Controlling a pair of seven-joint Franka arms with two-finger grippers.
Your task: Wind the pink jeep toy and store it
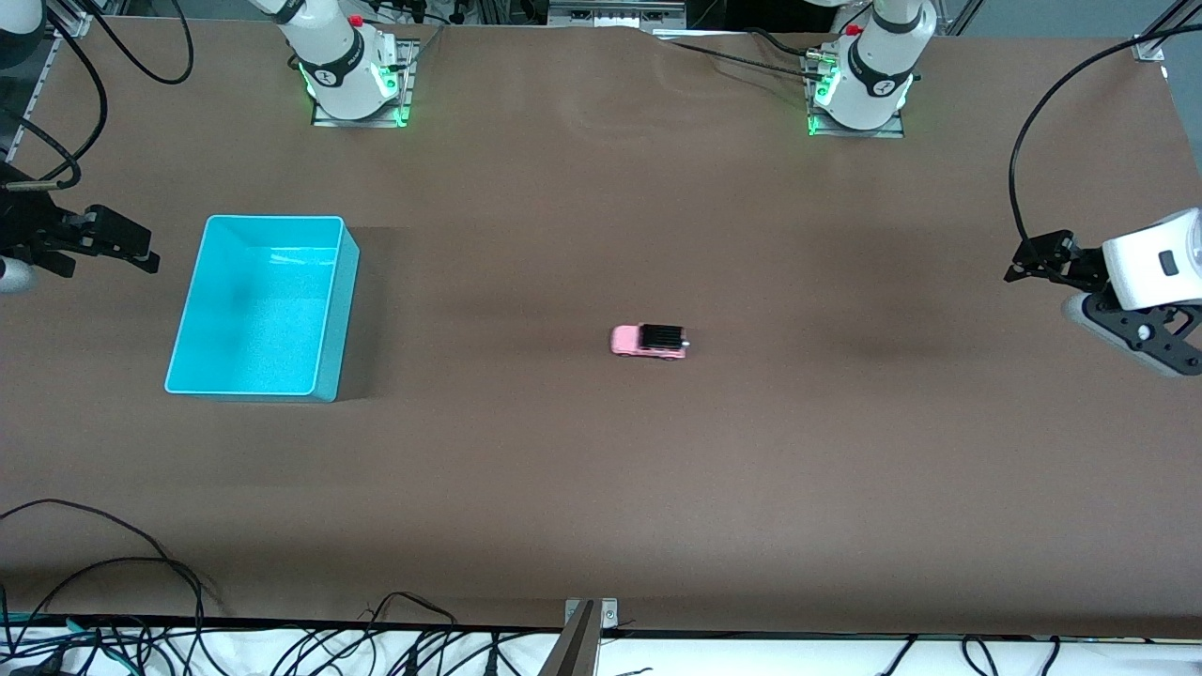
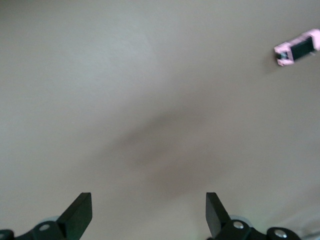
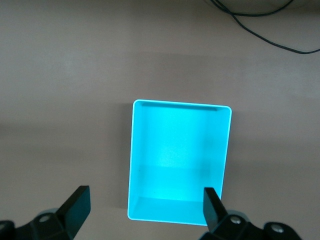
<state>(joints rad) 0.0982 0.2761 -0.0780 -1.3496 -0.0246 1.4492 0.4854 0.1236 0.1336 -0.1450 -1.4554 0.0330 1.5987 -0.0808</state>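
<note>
The pink jeep toy (image 1: 649, 341) sits mid-table, well apart from the cyan bin (image 1: 324, 310). My left gripper (image 1: 1033, 258) is moving and my right gripper (image 1: 127, 246) waits, both with fingers spread, holding nothing. No readable writing.

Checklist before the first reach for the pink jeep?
1. Small pink jeep toy with black roof upright on its wheels, alone mid-table: ok.
2. Left gripper open and holding nothing, over bare table at the left arm's end: ok.
3. Right gripper open and holding nothing, beside the bin: ok.
4. Open cyan plastic bin upright, nothing in it: ok.
5. Table between left gripper and jeep free of objects: ok.
6. Jeep's winding mechanism located: cannot tell.
</note>
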